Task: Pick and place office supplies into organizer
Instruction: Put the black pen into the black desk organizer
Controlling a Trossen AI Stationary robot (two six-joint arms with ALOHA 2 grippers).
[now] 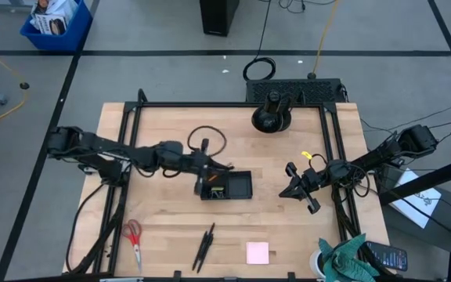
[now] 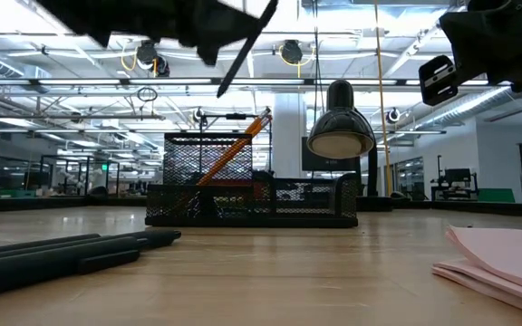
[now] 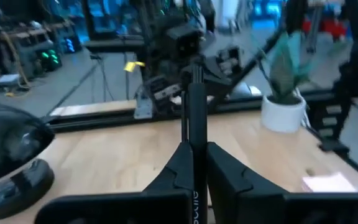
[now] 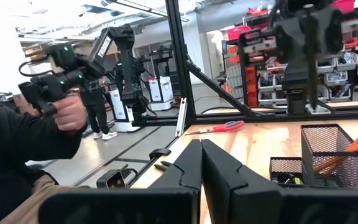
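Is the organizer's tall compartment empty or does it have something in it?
Not empty: orange pencils lean out of the organizer's tall mesh compartment.

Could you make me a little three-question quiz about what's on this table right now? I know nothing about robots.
1. True or false: the left gripper has its fingers shut on a black pen.
2. Which item lies nearest the table's front left corner? A) pink sticky-note pad B) red-handled scissors C) black pens
3. Fill in: the orange pencils stand tilted in the mesh ______.

Key: 1 true. 2 B. 3 organizer. The right gripper waits shut and empty over the table's right side.
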